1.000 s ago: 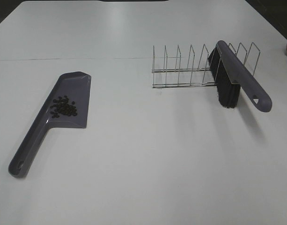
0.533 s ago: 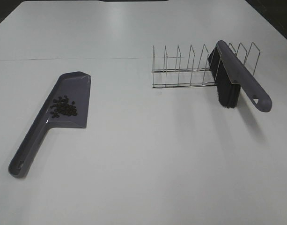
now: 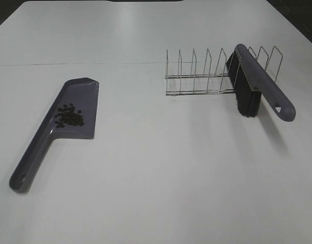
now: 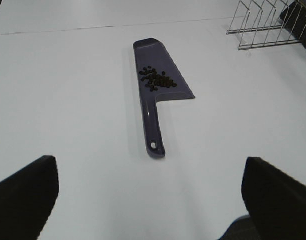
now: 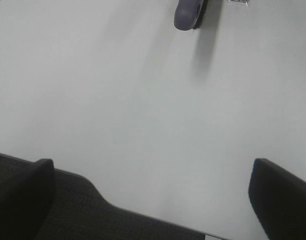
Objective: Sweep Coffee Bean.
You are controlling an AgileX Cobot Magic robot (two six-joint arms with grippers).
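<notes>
The coffee bean [image 3: 69, 116] cluster lies inside a purple dustpan [image 3: 77, 99] on the left of the white table, also seen in the left wrist view as coffee bean [image 4: 156, 80] in the dustpan [image 4: 153, 130]. A purple brush [image 3: 260, 84] with black bristles [image 3: 246, 99] leans in a wire rack [image 3: 206, 76] at the right. My left gripper [image 4: 149, 170] is open and held back from the dustpan's handle end. My right gripper [image 5: 153, 172] is open over bare table near the front edge, far from the brush handle tip [image 5: 188, 14]. Neither gripper shows in the exterior view.
The wire rack [image 4: 265, 25] has several upright loops and stands behind the brush. The table's front edge [image 5: 118, 205] runs just under my right gripper, with dark floor beyond it. A seam [image 3: 74, 64] crosses the tabletop behind the dustpan.
A skin-coloured shape at the far right edge of the exterior view has left the picture. Dustpan, beans, brush and rack have not moved.
</notes>
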